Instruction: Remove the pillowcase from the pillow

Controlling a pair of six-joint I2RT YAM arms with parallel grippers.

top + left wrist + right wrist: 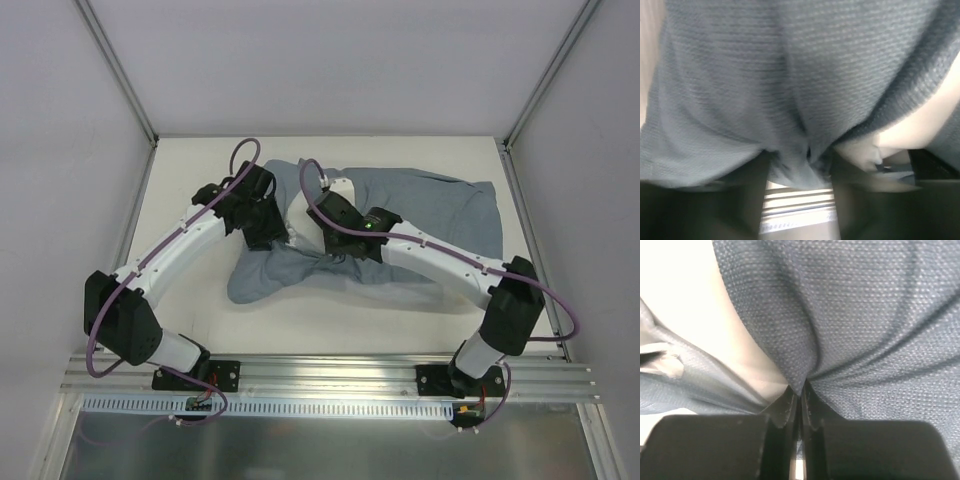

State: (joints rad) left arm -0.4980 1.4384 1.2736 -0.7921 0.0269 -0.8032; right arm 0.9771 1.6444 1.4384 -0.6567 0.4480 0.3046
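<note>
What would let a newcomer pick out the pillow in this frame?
On the pale table lies a wide slate-blue pillowcase. At its left end a smooth white patch peeks out: that is the pillow. Unlike the wrinkled blue-grey cloth around it, it is plain white.

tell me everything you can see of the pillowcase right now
The pillowcase is a slate-blue woven fabric sack, limp and wrinkled, lying across the middle of the table with its right end spread wide. Its left part is bunched where the left gripper is closing on a fold and the right gripper pinches another, with creases running into the jaws. The white pillow shows at its edge there. No coloured bands are visible.
</note>
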